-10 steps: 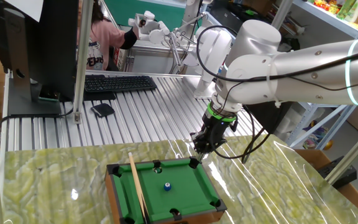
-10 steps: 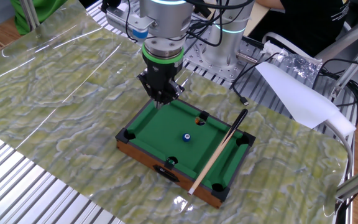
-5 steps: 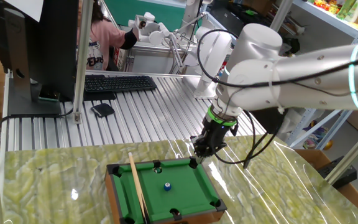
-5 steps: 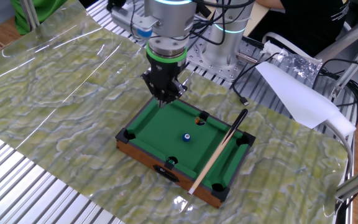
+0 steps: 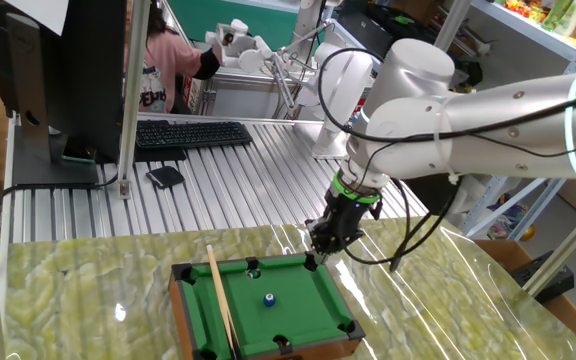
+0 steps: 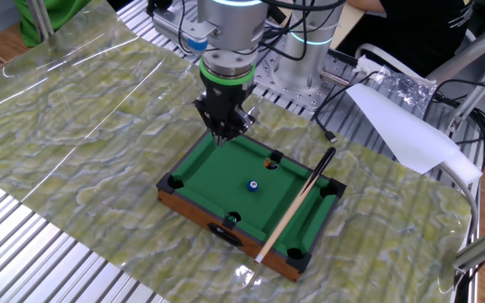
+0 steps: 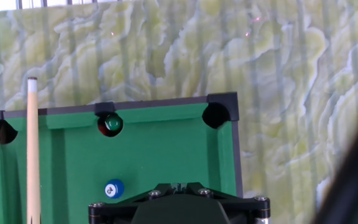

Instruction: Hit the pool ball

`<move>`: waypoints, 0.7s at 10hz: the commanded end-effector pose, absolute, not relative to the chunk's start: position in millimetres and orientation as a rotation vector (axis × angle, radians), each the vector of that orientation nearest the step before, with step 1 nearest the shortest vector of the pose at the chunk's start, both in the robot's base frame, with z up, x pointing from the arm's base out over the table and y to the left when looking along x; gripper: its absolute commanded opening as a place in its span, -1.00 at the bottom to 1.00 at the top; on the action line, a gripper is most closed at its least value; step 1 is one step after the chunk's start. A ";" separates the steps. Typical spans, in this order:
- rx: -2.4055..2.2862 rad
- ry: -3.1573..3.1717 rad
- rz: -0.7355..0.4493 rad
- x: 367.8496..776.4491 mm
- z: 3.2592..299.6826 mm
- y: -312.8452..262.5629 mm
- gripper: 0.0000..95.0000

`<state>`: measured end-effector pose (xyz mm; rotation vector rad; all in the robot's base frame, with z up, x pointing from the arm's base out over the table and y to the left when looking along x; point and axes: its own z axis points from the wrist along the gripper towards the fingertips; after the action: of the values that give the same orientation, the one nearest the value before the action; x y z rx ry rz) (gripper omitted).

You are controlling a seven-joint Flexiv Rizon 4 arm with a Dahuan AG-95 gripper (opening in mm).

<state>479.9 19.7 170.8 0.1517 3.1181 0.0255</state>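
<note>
The miniature green pool table (image 6: 217, 164) stands on the marbled green mat. The blue pool ball (image 6: 253, 186) with a pale spot rests near the middle of the felt (image 5: 298, 285), also seen as the ball (image 5: 269, 299) and the ball (image 7: 114, 189). The wooden cue stick (image 6: 297, 204) lies along one short rail (image 7: 33, 149). My gripper (image 6: 223, 139) is shut with nothing held, its fingers together in a point above the table's corner nearest the arm (image 5: 320, 243). In the hand view the gripper (image 7: 173, 185) sits just right of the ball.
A small green ball (image 7: 110, 122) sits in a side pocket. Behind the mat, a keyboard (image 5: 190, 133), a black wallet-like object (image 5: 165, 177) and a monitor (image 5: 58, 70) rest on the slatted metal bench. A white sheet (image 6: 402, 126) and cables lie beside the arm's base.
The gripper has drifted a little toward the pool table's corner. Ball and cue have not moved.
</note>
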 end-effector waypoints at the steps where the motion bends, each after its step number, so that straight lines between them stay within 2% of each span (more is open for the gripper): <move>1: 0.236 3.119 0.023 469.5 182.2 37.9 -1.00; 4: 0.292 3.117 0.021 449.1 196.8 66.2 -1.00; 7: 0.335 3.109 0.021 433.5 198.4 91.6 -1.00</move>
<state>430.8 93.7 198.5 0.3377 3.1076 0.0208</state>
